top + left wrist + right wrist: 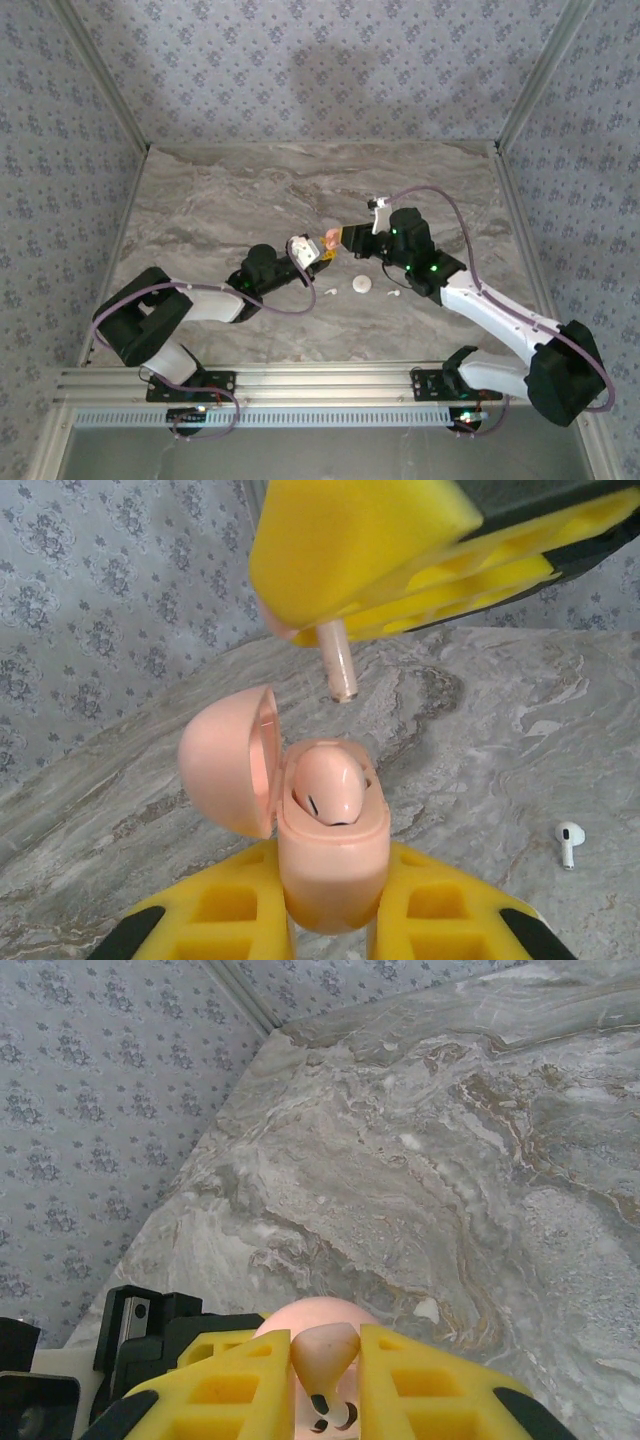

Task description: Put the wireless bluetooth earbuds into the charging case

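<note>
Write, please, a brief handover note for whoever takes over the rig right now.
Left gripper: shut on the open charging case, one earbud seated inside.
Right gripper: shut on a second earbud, stem down, just above the case, not touching.
Done: first earbud in.
Left: lower the second in beside it, probably; a white earbud lies loose on the table.

Black-and-white arms [215, 303], lilac cables [447, 194], yellow pincers [320, 254] [347, 237]
</note>
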`<state>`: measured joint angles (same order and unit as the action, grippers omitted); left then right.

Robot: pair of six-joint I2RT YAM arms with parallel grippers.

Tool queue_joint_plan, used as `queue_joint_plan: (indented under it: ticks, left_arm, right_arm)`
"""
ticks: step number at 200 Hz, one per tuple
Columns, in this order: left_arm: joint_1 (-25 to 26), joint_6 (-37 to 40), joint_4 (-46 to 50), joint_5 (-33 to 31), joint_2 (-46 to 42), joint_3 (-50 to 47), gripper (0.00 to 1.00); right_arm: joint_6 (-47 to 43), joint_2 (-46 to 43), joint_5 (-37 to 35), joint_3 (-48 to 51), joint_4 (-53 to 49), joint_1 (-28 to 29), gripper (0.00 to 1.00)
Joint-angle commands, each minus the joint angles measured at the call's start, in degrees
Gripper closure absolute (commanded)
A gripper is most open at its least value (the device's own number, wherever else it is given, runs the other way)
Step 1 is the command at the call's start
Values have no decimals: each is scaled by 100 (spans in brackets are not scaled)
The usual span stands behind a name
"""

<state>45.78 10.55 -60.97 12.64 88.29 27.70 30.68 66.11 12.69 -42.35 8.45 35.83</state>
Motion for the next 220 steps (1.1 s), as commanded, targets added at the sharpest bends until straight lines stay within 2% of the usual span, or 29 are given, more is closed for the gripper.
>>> queue_joint_plan:
  ticks: [1, 145, 159, 193, 220]
  left_arm:
    - [36, -156, -409, 21, 23, 170, 90]
    - [43, -158, -601, -148, -44, 193, 90]
    - [39, -136, -594, -157, -43, 192, 90]
    - [41, -88, -537, -132, -74, 194, 90]
    - [37, -18, -431, -64, -105, 187, 90]
  right_arm:
    - [112, 82, -39, 18, 271, 72, 79]
    - [214, 305, 141, -65, 193, 157, 78]
    - [225, 276, 153, -67, 192, 158, 74]
    - [212, 86, 102, -102, 120, 112, 54]
    - [54, -134, 233, -150, -22, -20, 46]
